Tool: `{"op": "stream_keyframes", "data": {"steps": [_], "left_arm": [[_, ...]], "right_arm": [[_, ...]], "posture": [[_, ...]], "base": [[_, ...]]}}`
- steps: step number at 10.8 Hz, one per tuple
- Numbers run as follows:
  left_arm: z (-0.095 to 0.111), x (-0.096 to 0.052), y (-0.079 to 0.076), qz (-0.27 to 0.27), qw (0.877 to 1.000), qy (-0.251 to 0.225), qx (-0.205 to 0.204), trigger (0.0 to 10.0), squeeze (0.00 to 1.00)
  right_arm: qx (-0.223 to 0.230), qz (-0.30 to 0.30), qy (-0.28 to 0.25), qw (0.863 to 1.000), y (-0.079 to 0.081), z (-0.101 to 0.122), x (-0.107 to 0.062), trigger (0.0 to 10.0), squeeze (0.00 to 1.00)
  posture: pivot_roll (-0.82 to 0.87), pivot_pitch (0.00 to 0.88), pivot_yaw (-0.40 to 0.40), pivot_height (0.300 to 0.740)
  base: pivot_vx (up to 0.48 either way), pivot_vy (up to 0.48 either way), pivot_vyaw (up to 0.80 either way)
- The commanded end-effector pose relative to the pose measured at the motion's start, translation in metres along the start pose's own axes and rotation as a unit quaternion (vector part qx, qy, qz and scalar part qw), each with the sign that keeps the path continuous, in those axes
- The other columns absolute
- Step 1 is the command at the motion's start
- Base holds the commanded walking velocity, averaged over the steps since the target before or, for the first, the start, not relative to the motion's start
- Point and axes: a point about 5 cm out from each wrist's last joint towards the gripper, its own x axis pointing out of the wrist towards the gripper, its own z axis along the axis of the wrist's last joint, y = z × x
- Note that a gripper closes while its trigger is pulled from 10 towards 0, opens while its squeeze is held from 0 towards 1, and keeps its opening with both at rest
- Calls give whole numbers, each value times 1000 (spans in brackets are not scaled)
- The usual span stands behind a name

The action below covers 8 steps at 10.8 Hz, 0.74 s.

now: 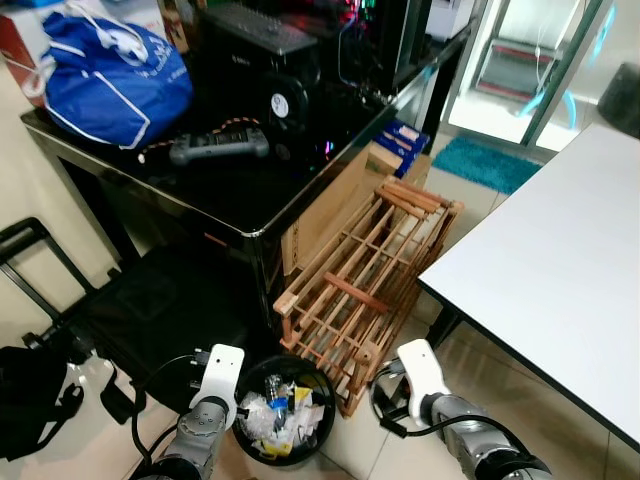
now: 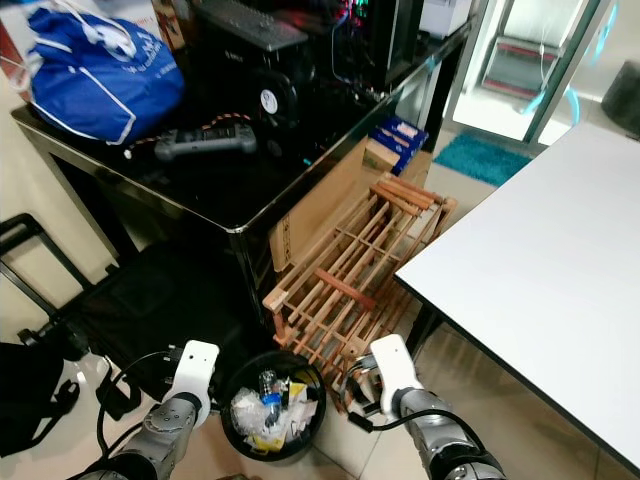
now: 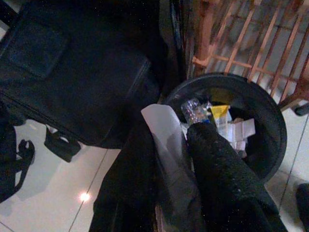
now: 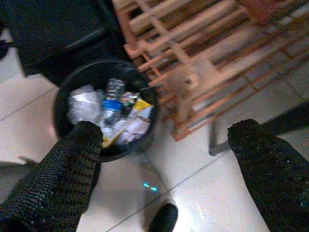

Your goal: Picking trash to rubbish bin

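Pale floor tiles [image 1: 60, 300] run beneath a glossy black counter [image 1: 250, 200] that carries a blue bag [image 1: 115, 75], a dark handset-like device [image 1: 220, 146] and stacked black electronics [image 1: 260, 50]. A cardboard box [image 1: 335, 205] stands against the counter's side, and a wooden slatted rack [image 1: 360, 280] leans tilted against the box. A white counter [image 1: 560, 260] fills the robot's right side, with a teal mat [image 1: 485, 160] on the floor beyond it. A black bag [image 1: 150, 310] sits on the floor on the robot's left.

A round black rubbish bin [image 1: 285, 410] stands on the tiles at the foot of the rack, between the two arms, holding crumpled white wrappers, a clear plastic bottle [image 4: 111, 99] and a yellow packet. The left tool [image 3: 174, 145] hangs just beside the bin's rim, its two black fingers [image 3: 217, 164] pinching a piece of white paper trash [image 3: 164, 130] whose tip reaches the edge of the bin. The right tool [image 4: 164, 159] hovers above the tiles next to the bin and the rack's lower corner, its fingers spread wide apart and holding nothing
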Motion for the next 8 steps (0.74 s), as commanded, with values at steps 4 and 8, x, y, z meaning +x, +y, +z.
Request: {"op": "stream_keyframes", "data": {"steps": [4,8], "left_arm": [[14,4,-10,-29,999,-12,7,10000,0],[21,3,-37,-73,997,-22,8,10000,0]], "right_arm": [[-21,73,-17,997,8,6,-2,10000,0],[-21,99,-39,994,5,2,-21,10000,0]], "posture": [[-58,132,-26,740],[-104,229,-68,740]], "base": [[0,0,0],[0,0,0]]}}
